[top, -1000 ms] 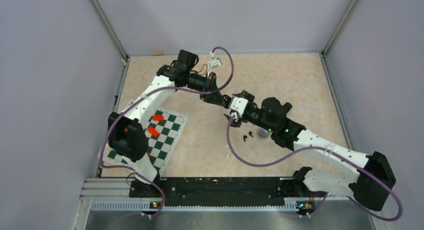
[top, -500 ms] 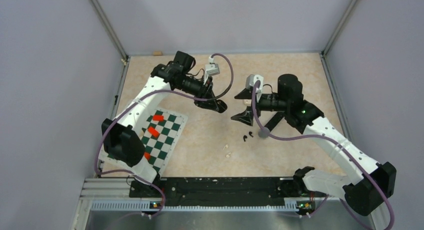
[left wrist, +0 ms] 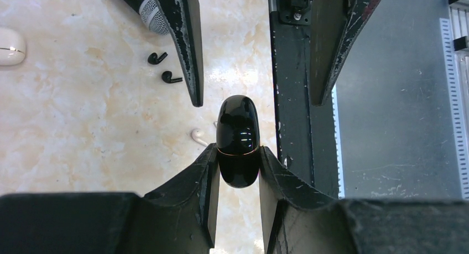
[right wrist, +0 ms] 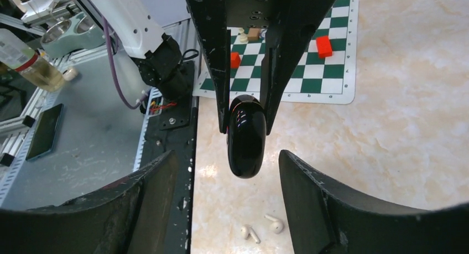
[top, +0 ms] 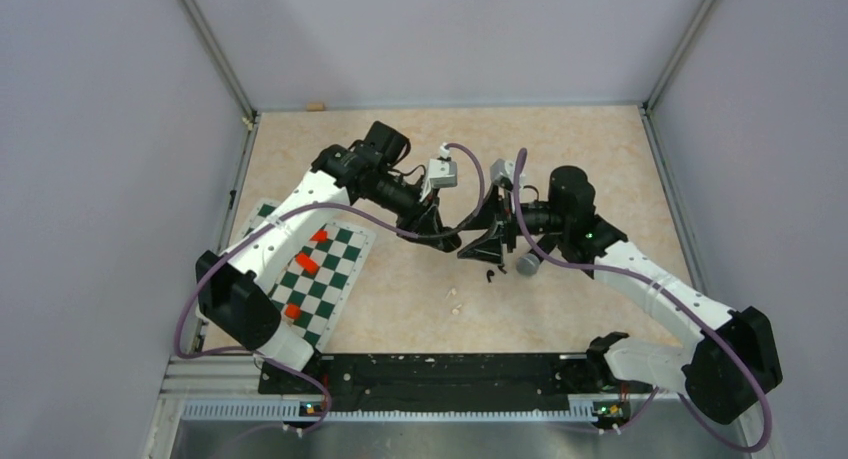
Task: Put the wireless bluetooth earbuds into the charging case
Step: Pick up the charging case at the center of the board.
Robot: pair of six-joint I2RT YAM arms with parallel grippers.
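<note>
My left gripper (left wrist: 238,152) is shut on the lower half of a glossy black charging case (left wrist: 238,129), lid closed, held above the table. My right gripper (right wrist: 228,161) faces it, open; its fingers (left wrist: 187,49) flank the case's (right wrist: 246,138) free end with gaps on both sides. In the top view the two grippers (top: 452,241) (top: 490,235) meet at the table's middle. Two black earbuds (left wrist: 163,67) lie on the table beyond, also showing in the top view (top: 492,275). Two white earbuds (right wrist: 262,229) lie below the case, seen from above too (top: 453,299).
A microphone (top: 527,264) lies beside the black earbuds, under the right wrist. A white rounded case (left wrist: 10,46) sits farther off. A green chessboard mat (top: 330,279) with red blocks (right wrist: 324,45) lies at the left. The black base rail (top: 430,369) borders the near edge.
Half a second ago the grippers stood apart. The left arm has carried the case toward the middle, and the right gripper has swung back to it, its jaws somewhat narrower.
</note>
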